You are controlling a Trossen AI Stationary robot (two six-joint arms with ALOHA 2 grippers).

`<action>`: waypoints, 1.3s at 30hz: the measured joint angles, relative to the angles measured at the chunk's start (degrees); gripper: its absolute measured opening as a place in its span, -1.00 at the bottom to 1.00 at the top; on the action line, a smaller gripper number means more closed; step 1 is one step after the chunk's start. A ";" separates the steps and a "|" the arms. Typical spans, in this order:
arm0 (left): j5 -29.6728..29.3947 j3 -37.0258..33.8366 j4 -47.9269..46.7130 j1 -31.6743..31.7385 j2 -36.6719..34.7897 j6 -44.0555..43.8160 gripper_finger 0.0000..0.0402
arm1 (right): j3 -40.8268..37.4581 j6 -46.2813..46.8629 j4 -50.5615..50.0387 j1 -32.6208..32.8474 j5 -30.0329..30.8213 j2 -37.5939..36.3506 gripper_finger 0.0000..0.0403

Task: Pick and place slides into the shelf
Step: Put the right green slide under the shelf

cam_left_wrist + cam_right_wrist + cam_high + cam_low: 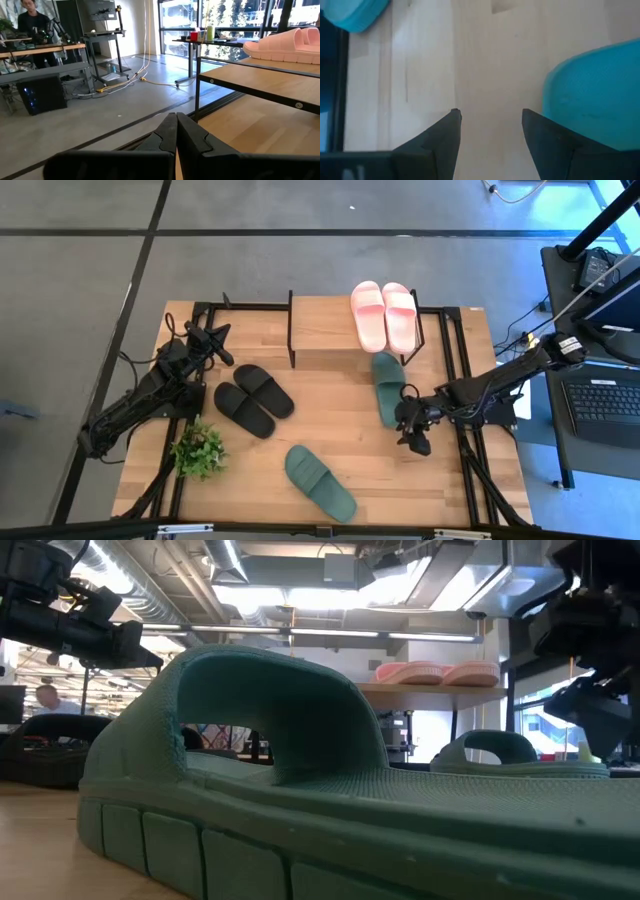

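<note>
Your right fingers half open, empty, above the counter beside a dark green foam slide; left fingers pressed together, empty.

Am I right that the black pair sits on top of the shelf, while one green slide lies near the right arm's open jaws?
Not quite. The high view shows the pink pair on the shelf; the black pair lies on the table. The rest holds: a green slide lies beside the right gripper, jaws open.
</note>
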 joint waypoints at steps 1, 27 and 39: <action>-0.01 0.01 0.00 0.01 0.00 0.00 -1.00 | 0.00 -0.57 -0.04 -0.25 -0.65 0.36 0.04; -0.18 0.02 0.01 0.01 0.00 -0.04 -1.00 | -0.02 -0.96 0.73 -2.84 11.52 5.61 0.04; -0.17 0.02 0.01 -0.01 0.00 -0.11 -1.00 | -0.02 -4.28 0.31 -12.06 13.07 5.61 0.04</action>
